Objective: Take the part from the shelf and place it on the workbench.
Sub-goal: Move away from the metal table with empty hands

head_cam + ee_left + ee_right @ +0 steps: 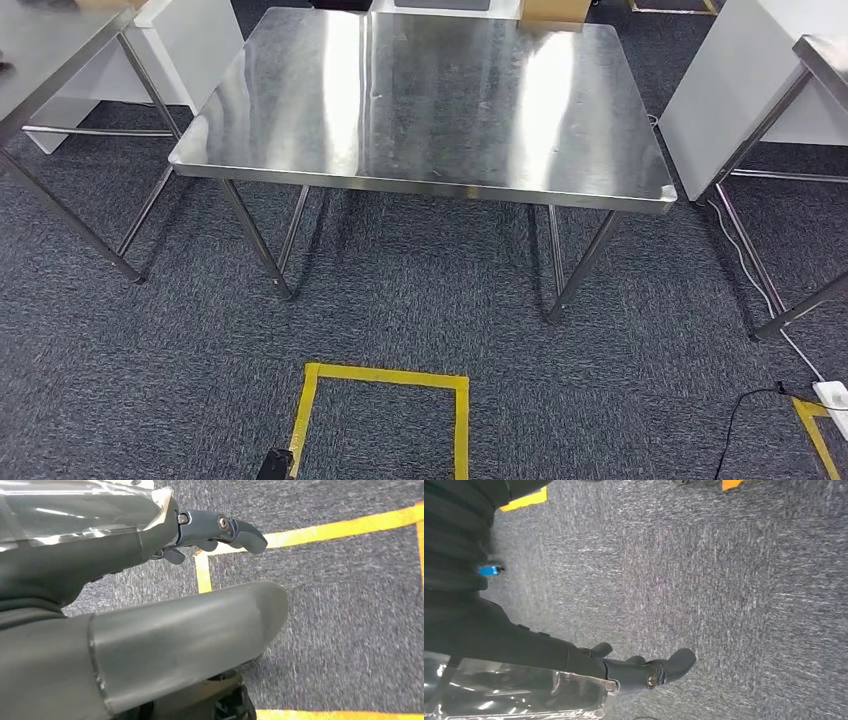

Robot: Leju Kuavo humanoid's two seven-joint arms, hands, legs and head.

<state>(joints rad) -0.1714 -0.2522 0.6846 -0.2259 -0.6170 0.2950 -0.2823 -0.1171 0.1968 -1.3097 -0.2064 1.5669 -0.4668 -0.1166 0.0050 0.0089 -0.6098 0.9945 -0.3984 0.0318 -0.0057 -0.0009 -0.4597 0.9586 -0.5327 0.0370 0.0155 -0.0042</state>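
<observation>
- Head view: a bare steel desk (420,100) stands ahead on grey carpet (150,360), with a yellow tape square (385,378) marked on the floor before it. More desks flank it on the left (50,50) and right (825,55). No shelf appears, and both hands are empty, so the step in hand is judged to be the search for the shelf; the next move calls for turning to find it.
- Left wrist view: left hand (165,535) hangs above carpet and tape, fingers (235,530) open and empty; the clear shiny film is wrapped on the hand itself.
- Right wrist view: right hand (614,667) likewise; clear film is wrapped on the hand itself, and its fingers (674,662) are empty.
</observation>
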